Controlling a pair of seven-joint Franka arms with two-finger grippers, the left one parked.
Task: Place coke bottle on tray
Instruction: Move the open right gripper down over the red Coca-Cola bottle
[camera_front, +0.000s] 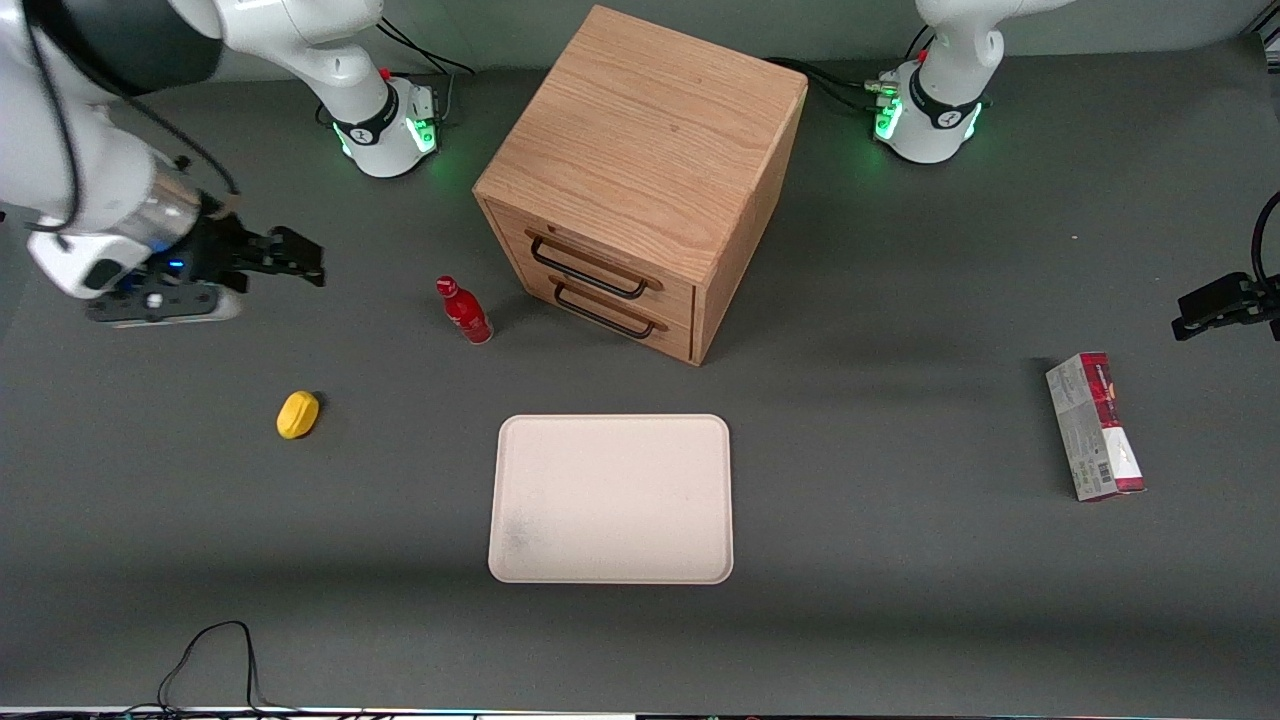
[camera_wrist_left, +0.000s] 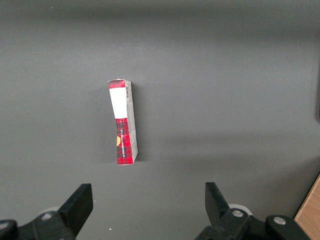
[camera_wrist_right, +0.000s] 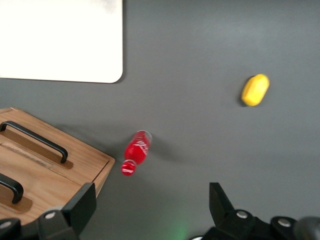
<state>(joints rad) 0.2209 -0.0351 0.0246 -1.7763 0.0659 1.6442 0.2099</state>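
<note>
A pale cream-pink tray (camera_front: 610, 498) lies flat on the dark grey table (camera_front: 900, 600), nearest the front camera, with nothing on it. Toward the working arm's end of the table, the right arm's gripper (camera_front: 285, 257) hangs above the surface, its fingers (camera_wrist_right: 80, 207) spread wide and holding nothing. Nearer the camera than the gripper sits a small yellow object (camera_front: 297, 414). The coke bottle (camera_front: 464, 310) stands upright on the table, just beside the wooden cabinet (camera_front: 640, 170) and well apart from the tray. The cabinet's two drawers carry dark handles (camera_front: 590, 270). Toward the parked arm's end lies a red-and-grey carton (camera_front: 1094, 426).

The right wrist view looks down on the bottle (camera_wrist_right: 135, 152), the cabinet's drawer fronts (camera_wrist_right: 45, 170), a corner of the tray (camera_wrist_right: 60, 40) and the yellow object (camera_wrist_right: 255, 89), but not the carton. The left wrist view shows only the carton (camera_wrist_left: 123, 122) on bare table and a corner of the cabinet.
</note>
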